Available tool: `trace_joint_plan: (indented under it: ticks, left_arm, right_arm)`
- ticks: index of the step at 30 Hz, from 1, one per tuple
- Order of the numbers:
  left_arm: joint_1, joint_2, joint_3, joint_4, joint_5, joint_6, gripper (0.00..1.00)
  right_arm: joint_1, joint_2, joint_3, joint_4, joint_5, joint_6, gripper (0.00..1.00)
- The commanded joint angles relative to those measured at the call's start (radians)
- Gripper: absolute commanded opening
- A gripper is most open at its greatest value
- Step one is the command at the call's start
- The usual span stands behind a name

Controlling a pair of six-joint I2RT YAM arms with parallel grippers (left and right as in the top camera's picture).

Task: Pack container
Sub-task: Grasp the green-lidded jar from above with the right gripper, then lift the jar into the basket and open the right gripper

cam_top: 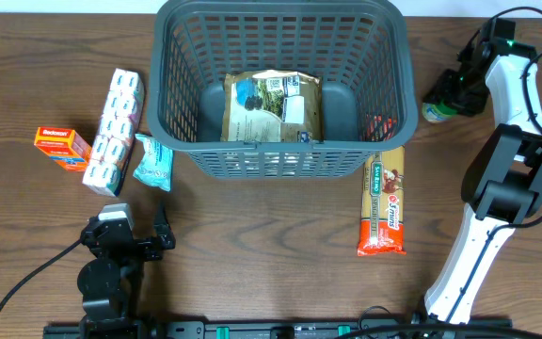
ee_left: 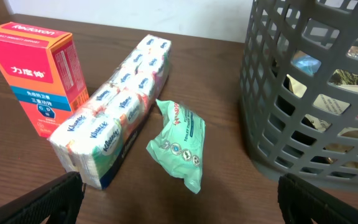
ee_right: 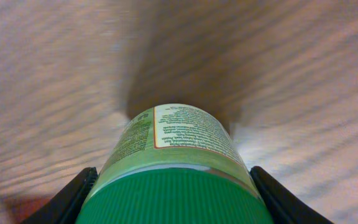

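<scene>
Pinching a green-capped bottle (ee_right: 174, 155), the right fingers (ee_right: 67, 199) hang right of the basket (cam_top: 395, 75) over bare worktop (cam_top: 252, 235); left fingers (ee_left: 55, 199) spread, tips in view.

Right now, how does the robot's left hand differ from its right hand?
The left hand is open and empty; the right hand is closed on a green-capped bottle with a pale green label. The left hand sits at the near-left of the brown wooden table, facing a mint-green plastic packet; the right hand is far right of the large dark grey lattice basket. Both have two dark fingers.
</scene>
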Motion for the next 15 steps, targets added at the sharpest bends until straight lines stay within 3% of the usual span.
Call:
trace_joint_plan:
  ticks: [1, 15]
  left_arm:
    - [0.005, -0.006, -0.022, -0.006, -0.005, 0.013, 0.99]
    - [0.005, -0.006, -0.022, -0.006, -0.005, 0.013, 0.98]
  right_arm:
    - [0.002, -0.039, 0.048, -0.002, -0.157, 0.016, 0.33]
    - [0.075, -0.386, 0.282, 0.0, -0.249, 0.056, 0.31]
